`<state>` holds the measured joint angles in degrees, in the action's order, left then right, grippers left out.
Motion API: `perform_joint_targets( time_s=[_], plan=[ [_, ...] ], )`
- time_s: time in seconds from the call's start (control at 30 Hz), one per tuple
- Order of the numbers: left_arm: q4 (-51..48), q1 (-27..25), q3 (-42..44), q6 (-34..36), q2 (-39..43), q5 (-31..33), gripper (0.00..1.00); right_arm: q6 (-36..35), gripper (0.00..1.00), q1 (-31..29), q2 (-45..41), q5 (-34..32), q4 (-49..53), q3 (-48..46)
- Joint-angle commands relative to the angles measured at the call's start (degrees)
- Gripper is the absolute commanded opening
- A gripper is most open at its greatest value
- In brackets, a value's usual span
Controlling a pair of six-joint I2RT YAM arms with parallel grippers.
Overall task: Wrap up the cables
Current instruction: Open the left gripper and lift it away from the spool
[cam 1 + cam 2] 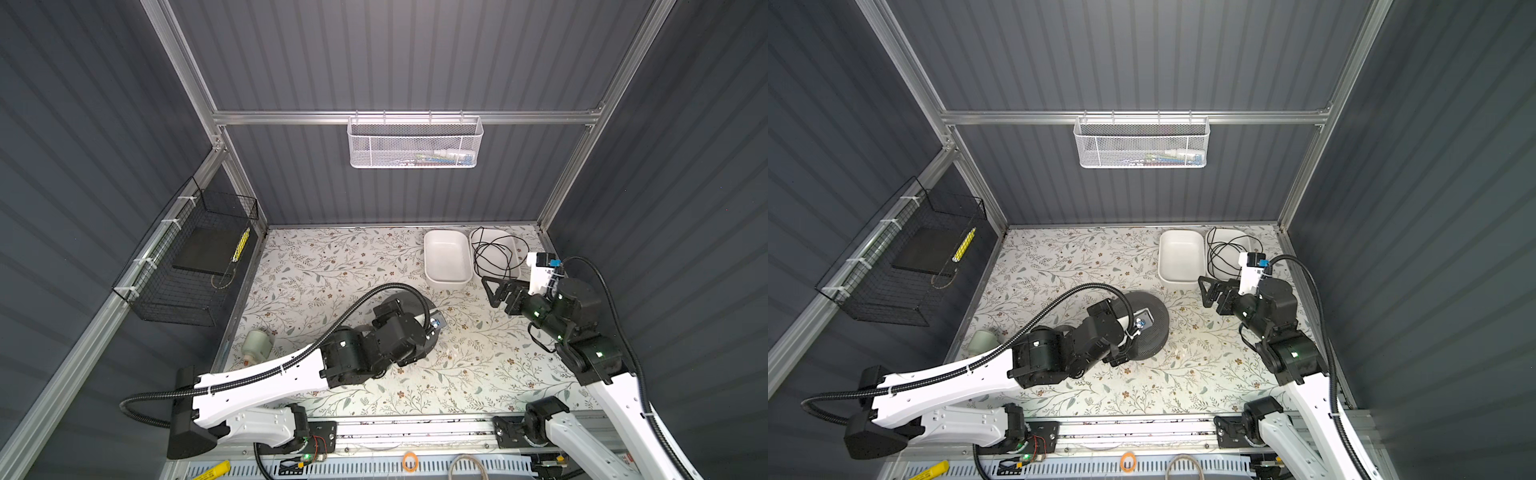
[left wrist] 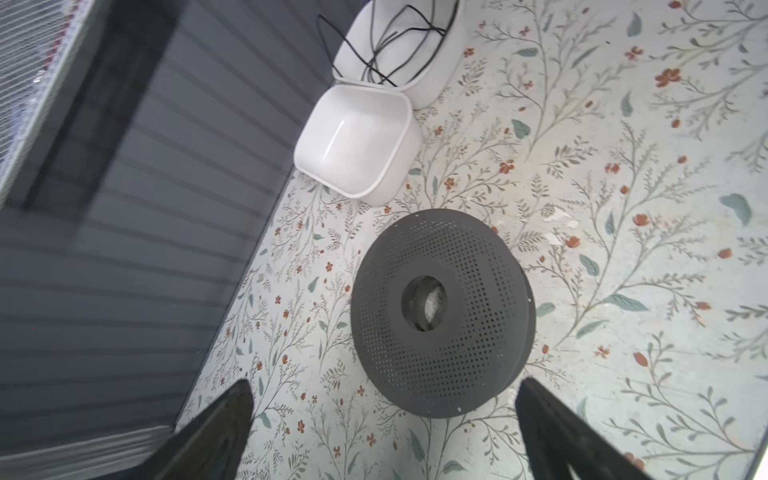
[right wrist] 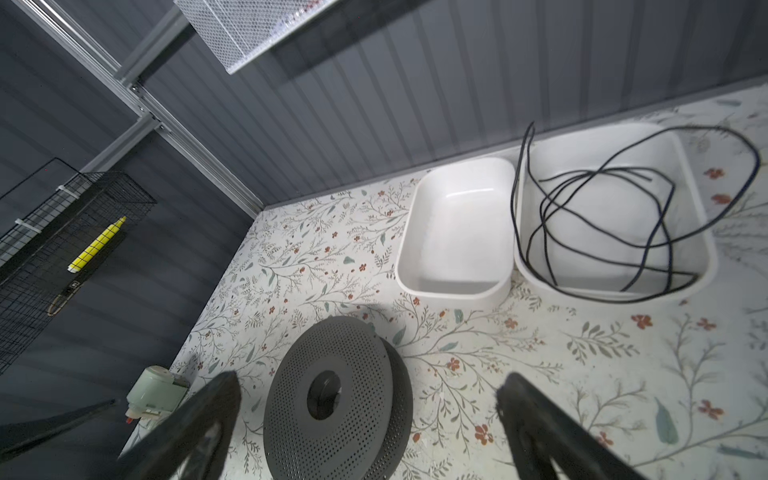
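I read the left fingers (image 2: 220, 428) spread wide, gripping nothing, above the grey perforated disc (image 2: 457, 257) on the counter (image 3: 540, 353), the right fingers (image 3: 540, 432) equally wide and unloaded farther back, and the black cable (image 3: 515, 199) looped loosely in the white tub (image 3: 702, 224) by the far wall.

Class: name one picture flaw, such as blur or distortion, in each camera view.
In both top views the frame posts splay outward, a wide-angle distortion; in the left wrist view the wall is smeared by blur; in the right wrist view the tray holding the cable is stretched by wide-angle distortion.
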<state>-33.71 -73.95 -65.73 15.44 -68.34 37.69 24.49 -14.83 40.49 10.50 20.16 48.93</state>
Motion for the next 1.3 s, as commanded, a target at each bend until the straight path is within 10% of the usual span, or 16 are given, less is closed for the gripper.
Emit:
perform_joint_targets(
  time_s=[0.0, 0.33, 0.7, 0.97, 1.27],
  plan=[
    [3.90, -0.44, 0.80, -0.77, 2.67, 5.13, 0.99, -1.23, 0.99, -0.38, -0.43, -4.61, 3.98, 0.28],
    [17.91, -0.48, 10.83, 16.20, 10.08, 1.89, 0.99, 2.27, 0.99, -0.38, -1.81, -2.26, -6.04, -6.04],
    [29.14, 2.01, 20.83, 14.72, 10.78, 8.06, 0.99, 3.39, 0.99, -0.38, -3.34, -0.97, -21.44, -14.66],
    [34.64, 18.91, 27.86, 4.71, 17.31, -9.46, 1.00, -0.14, 0.99, -0.41, -1.65, 1.01, -22.26, -14.12],
    [55.27, 37.44, 41.63, -1.79, 16.67, -12.55, 0.99, -0.34, 0.99, -0.46, -2.46, 1.10, -22.46, -15.40]
  ],
)
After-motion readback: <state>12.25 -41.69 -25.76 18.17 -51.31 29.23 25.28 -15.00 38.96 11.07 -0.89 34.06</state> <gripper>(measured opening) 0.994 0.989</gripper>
